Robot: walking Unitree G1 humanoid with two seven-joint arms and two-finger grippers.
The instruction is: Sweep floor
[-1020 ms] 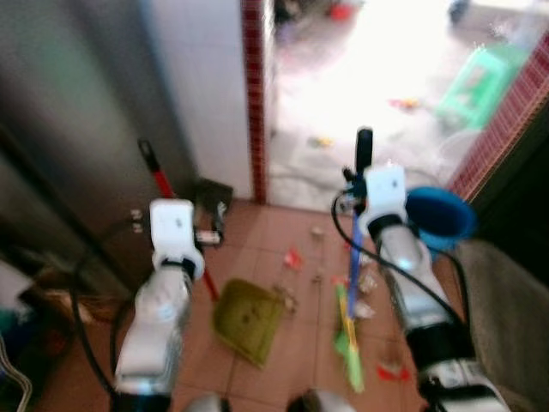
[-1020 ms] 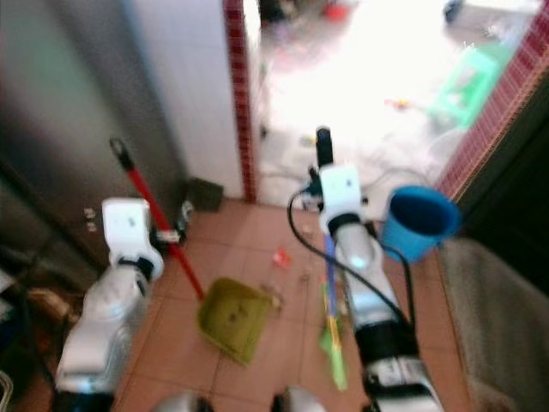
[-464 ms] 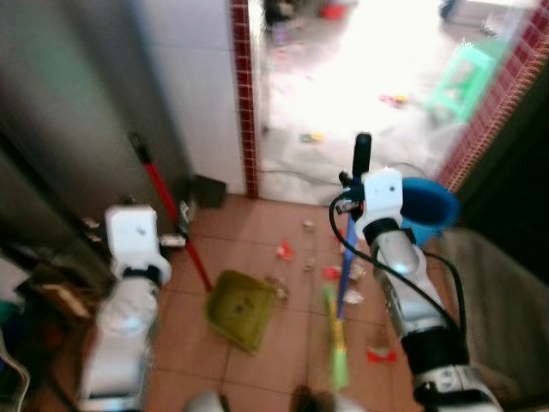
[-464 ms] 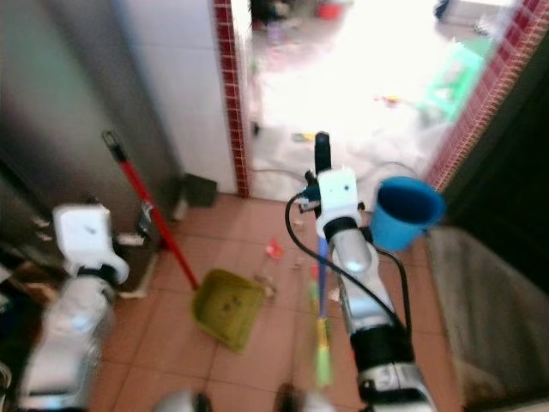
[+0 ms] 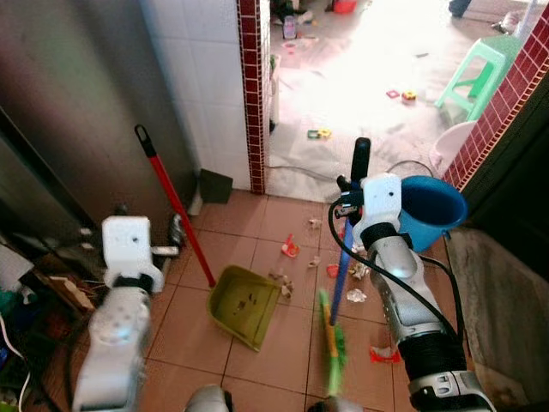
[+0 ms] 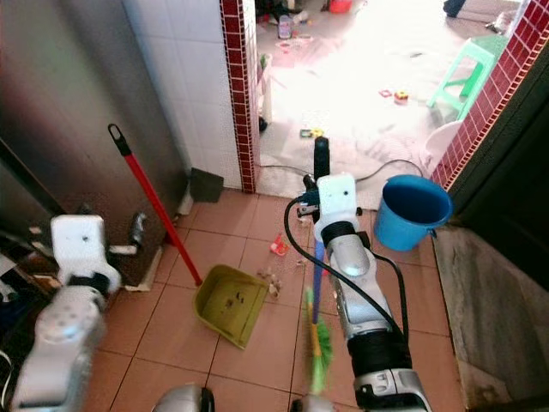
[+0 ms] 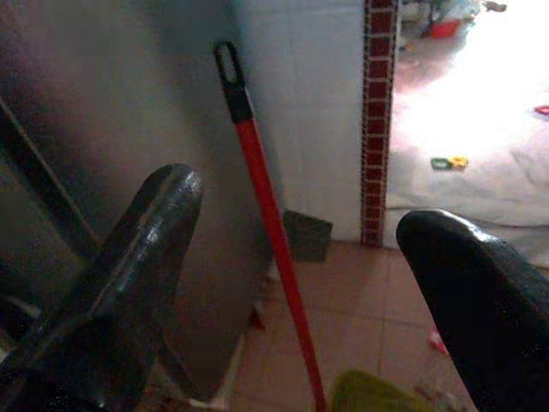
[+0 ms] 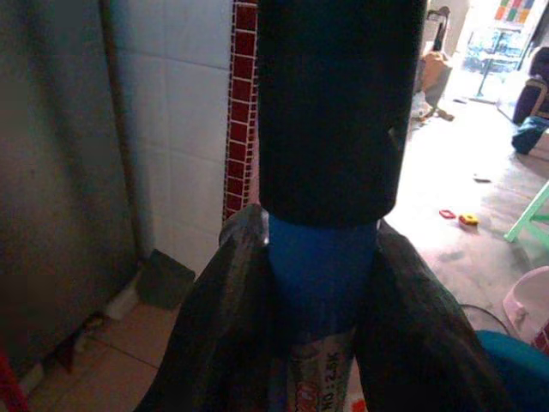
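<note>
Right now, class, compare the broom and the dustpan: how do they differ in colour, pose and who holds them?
The broom has a blue shaft with green bristles; the dustpan is olive green with a red handle. The broom is clamped in the right gripper; the dustpan stands free, the left gripper open near its handle. The broom hangs nearly upright; the dustpan's handle leans towards the wall. Both touch the tiled floor.

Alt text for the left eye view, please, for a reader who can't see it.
The right claw grips a blue-handled broom upright over littered terracotta tiles, its green bristles beside a green dustpan with a red handle. The left claw hovers near that handle; a blue bucket stands behind.
</note>
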